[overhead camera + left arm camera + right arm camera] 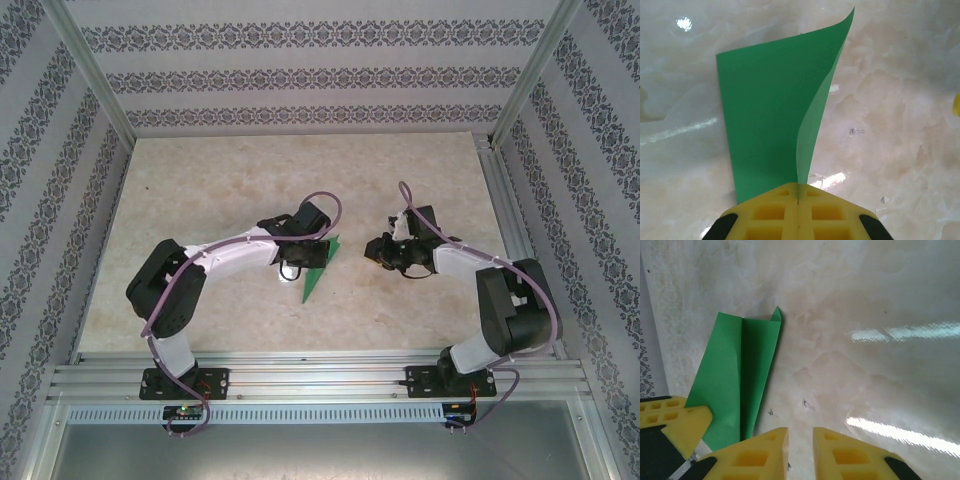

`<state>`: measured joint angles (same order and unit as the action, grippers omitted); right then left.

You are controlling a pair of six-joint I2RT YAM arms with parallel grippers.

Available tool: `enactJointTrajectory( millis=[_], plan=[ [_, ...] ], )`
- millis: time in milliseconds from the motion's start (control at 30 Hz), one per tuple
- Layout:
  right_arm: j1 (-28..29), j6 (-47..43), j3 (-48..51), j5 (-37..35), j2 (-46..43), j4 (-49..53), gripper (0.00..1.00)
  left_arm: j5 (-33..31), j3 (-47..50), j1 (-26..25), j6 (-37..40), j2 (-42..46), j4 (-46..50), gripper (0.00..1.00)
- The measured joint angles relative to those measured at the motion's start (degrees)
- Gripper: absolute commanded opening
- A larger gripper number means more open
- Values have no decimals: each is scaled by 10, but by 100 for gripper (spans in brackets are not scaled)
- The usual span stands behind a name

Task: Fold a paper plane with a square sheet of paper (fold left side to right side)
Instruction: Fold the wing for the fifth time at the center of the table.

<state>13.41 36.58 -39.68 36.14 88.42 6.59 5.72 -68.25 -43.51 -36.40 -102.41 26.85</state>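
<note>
- Top external view: one thin, bright green sheet of paper, folded into a narrow tapering strip, lies at the centre of the frame on the pale marbled surface. Part of it is tucked under the jaws of the left arm. The right arm reaches in from the lower right, and its jaws stand near the paper but apart from it.
- Left wrist view: the left jaws are closed and grip the green paper at its narrow end, at bottom centre, with the yellow ribbed pads meeting on it. The sheet fans out toward the top of the frame. Its right-hand layer lifts off the lower one and curls toward the upper right.
- Right wrist view: the right jaws, at bottom centre, are slightly parted with a narrow gap. They hold nothing and have bare surface beneath them. The green paper lies left of centre with a lengthwise crease and a small corner turned up at its top. A yellow pad of the left jaws sits at lower left, by the paper's narrow end.
- Risk, as judged: the paper is held at one end only, so a sideways push from the right jaws could pivot it and skew the crease. The curled layer may spring back or buckle if it is pressed off-line. A pull against the pinch could tear the thin sheet.
- Count: one sheet of paper, two arms, two sets of jaws, one surface.
</note>
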Motion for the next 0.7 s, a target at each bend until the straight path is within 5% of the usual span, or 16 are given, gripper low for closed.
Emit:
enactJointTrajectory(
  millis=[400,700],
  plan=[
    [62,80,-39,-1,116,-105,23,67,80,22,-77,8,-147,0],
    [71,110,-64,-2,161,-140,11,58,116,34,-96,55,-182,0]
  ],
)
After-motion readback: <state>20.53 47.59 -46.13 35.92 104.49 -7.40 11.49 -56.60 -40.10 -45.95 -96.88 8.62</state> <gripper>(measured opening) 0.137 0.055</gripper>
